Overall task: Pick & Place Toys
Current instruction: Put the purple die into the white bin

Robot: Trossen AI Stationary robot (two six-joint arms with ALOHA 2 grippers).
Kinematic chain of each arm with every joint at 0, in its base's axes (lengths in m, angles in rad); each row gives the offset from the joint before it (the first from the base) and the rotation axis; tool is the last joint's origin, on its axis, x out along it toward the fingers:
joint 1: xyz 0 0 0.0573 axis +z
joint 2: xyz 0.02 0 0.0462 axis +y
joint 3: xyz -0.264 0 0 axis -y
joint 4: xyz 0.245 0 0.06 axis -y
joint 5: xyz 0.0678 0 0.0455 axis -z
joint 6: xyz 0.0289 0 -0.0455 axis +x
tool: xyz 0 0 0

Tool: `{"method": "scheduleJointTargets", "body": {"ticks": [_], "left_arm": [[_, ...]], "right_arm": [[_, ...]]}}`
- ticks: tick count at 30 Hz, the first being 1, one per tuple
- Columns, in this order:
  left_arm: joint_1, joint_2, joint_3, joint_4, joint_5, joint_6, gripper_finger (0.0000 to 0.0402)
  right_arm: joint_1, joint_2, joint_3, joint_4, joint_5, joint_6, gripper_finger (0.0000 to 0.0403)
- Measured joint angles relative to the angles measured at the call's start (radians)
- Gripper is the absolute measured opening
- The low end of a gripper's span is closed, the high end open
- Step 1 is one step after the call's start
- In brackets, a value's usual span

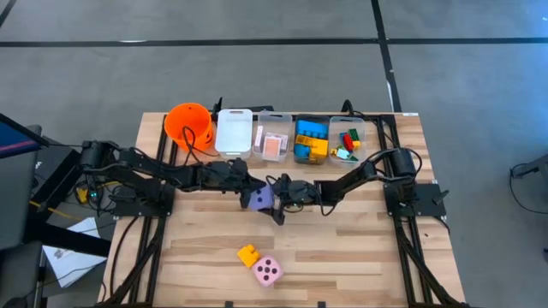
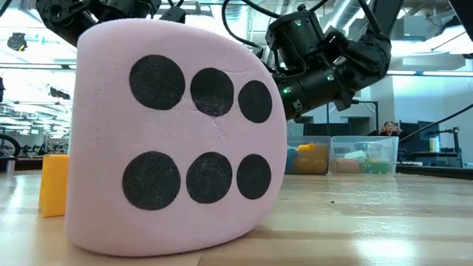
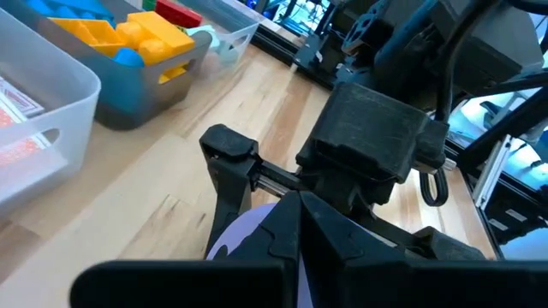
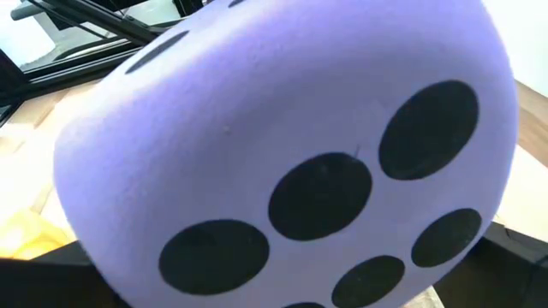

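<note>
A purple soft die with black dots sits at the table's middle, where both arms meet; it fills the right wrist view. My right gripper stands open at its widest, the die between its fingers. My left gripper is shut, its tip at the die's left side. A pink dotted die and a yellow-orange brick rest on the table near the front edge. Whether the purple die rests on the table or hangs clear does not show. My left gripper's shut fingers lie against the purple die's upper left part, slanting down from the table's left; the gripper itself hides the exact spot. My right gripper comes from the table's right. One finger stands beside the die; I cannot tell whether it touches.
Along the far edge stand an orange bucket, a white bin, a clear bin with pink cards, a bin of blue and yellow bricks and one with red and green bricks. Bare wood lies to both sides of the front toys.
</note>
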Motion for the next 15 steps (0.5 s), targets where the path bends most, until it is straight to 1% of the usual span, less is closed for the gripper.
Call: {"method": "scheduleJointTargets", "body": {"ticks": [6, 15], "left_arm": [[0.0, -0.004, 0.0, 0.002, -0.001, 0.021, 0.0], [-0.001, -0.076, -0.002, -0.009, 0.001, 0.086, 0.0]], "right_arm": [[0.0, 0.0, 0.0, 0.0, 0.0, 0.001, 0.04], [0.0, -0.004, 0.002, 0.015, 0.005, 0.001, 0.04]]}}
